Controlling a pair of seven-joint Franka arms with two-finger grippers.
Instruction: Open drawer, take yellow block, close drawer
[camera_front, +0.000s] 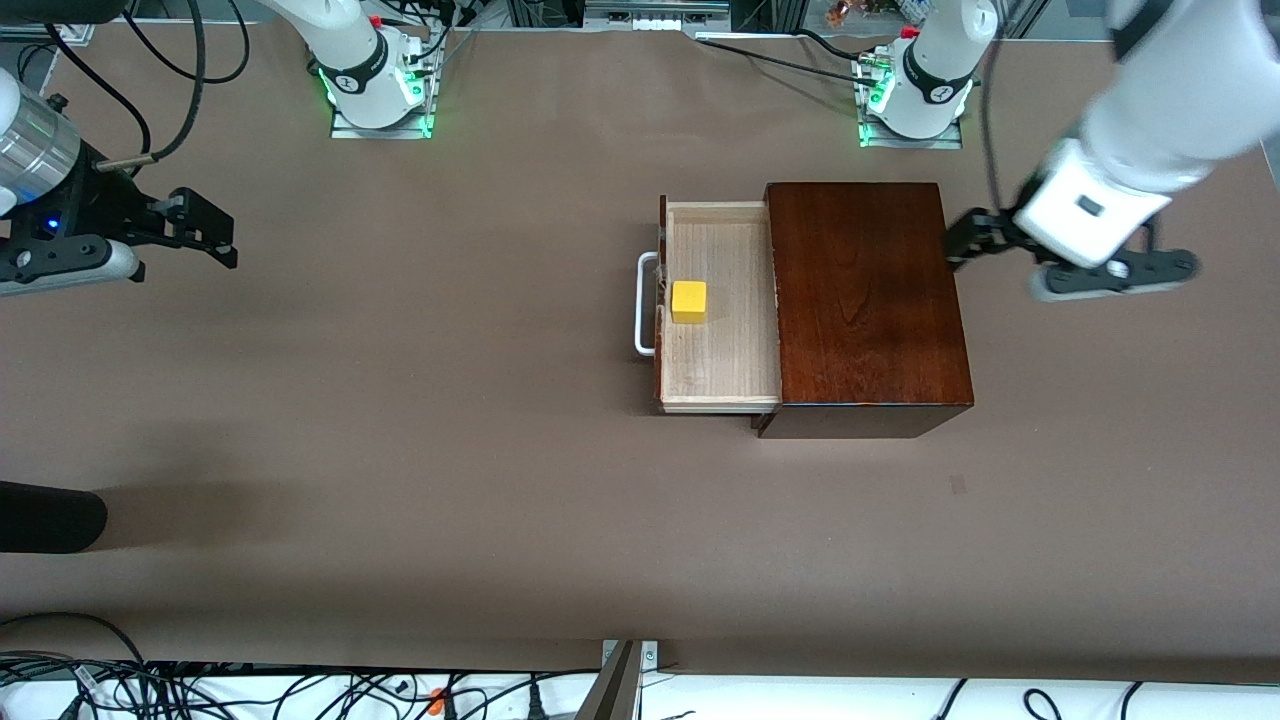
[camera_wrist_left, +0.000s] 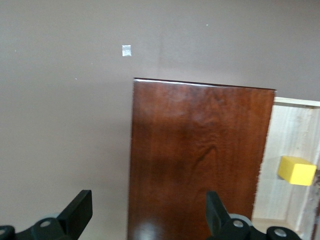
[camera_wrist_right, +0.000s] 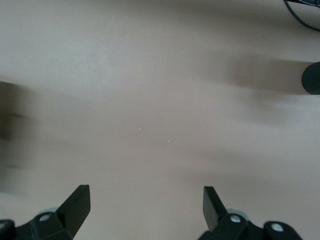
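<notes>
The drawer (camera_front: 722, 310) stands pulled out of the dark reddish-brown wooden box (camera_front: 865, 300) toward the right arm's end of the table, its white loop handle (camera_front: 643, 305) in front. The yellow block (camera_front: 688, 301) sits on the pale tray floor just inside the drawer's front wall, and the left wrist view shows that yellow block (camera_wrist_left: 297, 170) too. My left gripper (camera_front: 960, 243) hangs open over the box's edge at the left arm's end; its fingers (camera_wrist_left: 80, 206) are well above the box (camera_wrist_left: 197, 160). My right gripper (camera_front: 228, 240) waits open over bare table at the right arm's end.
A black rounded object (camera_front: 50, 517) pokes in over the table at the right arm's end, nearer the front camera. A small tape mark (camera_front: 958, 484) lies on the brown table nearer the camera than the box. Cables (camera_front: 300, 690) run along the near table edge.
</notes>
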